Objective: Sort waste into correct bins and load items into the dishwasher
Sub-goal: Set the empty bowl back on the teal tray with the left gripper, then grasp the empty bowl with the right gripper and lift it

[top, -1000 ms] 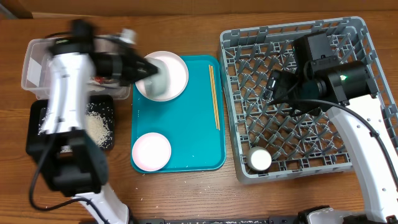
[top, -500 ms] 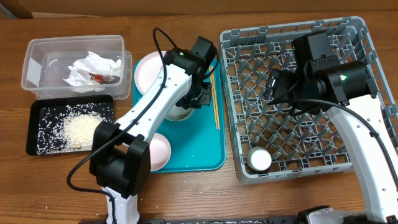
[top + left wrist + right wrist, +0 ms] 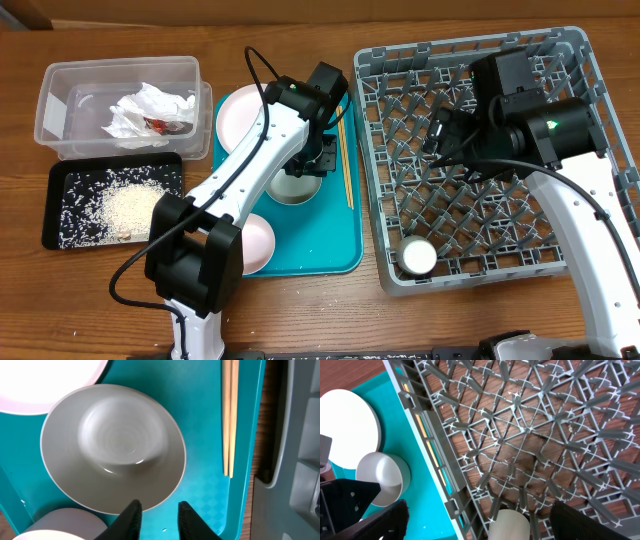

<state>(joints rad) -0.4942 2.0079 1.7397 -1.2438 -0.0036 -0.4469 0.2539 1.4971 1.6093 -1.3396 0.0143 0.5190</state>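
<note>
Light glints off the smooth, round pale grey-green bowl [image 3: 112, 455], which stands upright on the flat teal plastic tray [image 3: 210, 485]. The left arm's fingers [image 3: 131, 519] hang spread beside its rim, with only teal between them. That wrist view shows faint rings in the bowl's floor and the pair of thin wooden chopsticks [image 3: 229, 415] lying close side by side to its right.

From overhead the arm hides part of the bowl. The round white plate [image 3: 235, 120] lies at the tray's far end, and the smaller pale pink plate [image 3: 258, 240] at its near end. Left of the tray, the clear plastic rectangular tub [image 3: 70, 100] holds the crumpled white paper napkin [image 3: 140, 105] with a small red scrap. Nearer, the shallow black rectangular plastic tray [image 3: 65, 225] carries the heap of loose white rice grains [image 3: 130, 210].

On the right of the wooden bench [image 3: 330, 310] sits the large square grey plastic dish rack [image 3: 570, 70], with a small white cup [image 3: 418, 257] in its near left corner. The right arm's fingers [image 3: 585, 522] are spread wide above the lattice floor, and their wrist view shows brown wood through the gaps.
</note>
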